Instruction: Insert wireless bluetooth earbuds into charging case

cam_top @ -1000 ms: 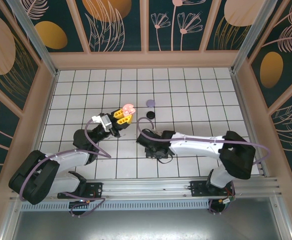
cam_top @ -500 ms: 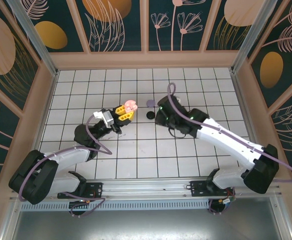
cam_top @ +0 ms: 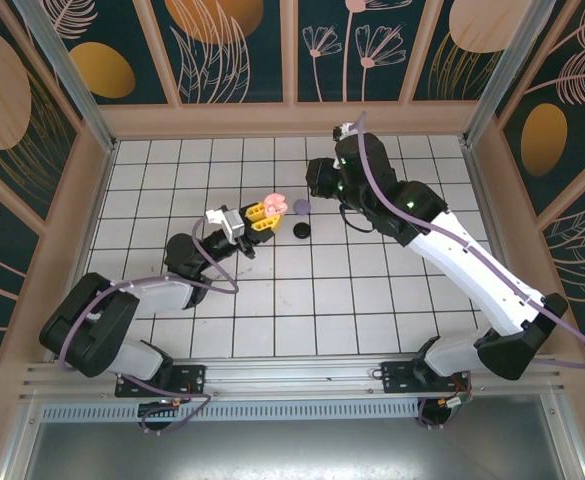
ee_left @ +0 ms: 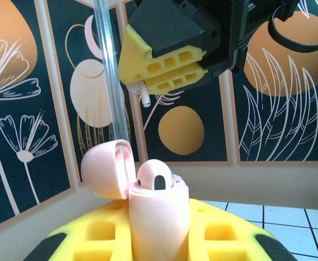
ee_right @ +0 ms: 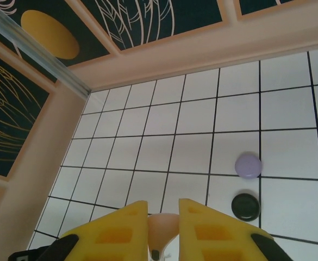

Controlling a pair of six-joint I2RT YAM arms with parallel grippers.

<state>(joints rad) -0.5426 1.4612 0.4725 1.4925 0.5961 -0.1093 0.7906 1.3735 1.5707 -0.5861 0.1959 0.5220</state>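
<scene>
1. overhead, a white tiled bench [cam_top: 392,300] is seen inside a walled enclosure with dark floral panels, and both arms are reached toward its middle.
2. the left claw [cam_top: 263,212] is held high near the centre of the bench, its yellow fingers clamped together on a pink charging case [ee_left: 157,217].
3. the case is held upright, with its lid [ee_left: 107,168] swung open to the left as seen from the left wrist.
4. a rounded pink bud [ee_left: 154,178] with a dark spot is seated in the mouth of the case.
5. the right claw [ee_right: 163,217] is held above the case, its yellow fingers drawn close and clamped on a pink earbud [ee_right: 162,228].
6. from the left wrist view, the pale stem of that earbud [ee_left: 145,98] is seen poking down below the right claw's yellow fingers, well clear of the case.
7. a lilac round piece [cam_top: 302,207] is laid on the bench just beside the pink case, on its right in the overhead view.
8. a black round piece [cam_top: 301,231] is laid one tile nearer the arms, close to the lilac one but not touching it.
</scene>
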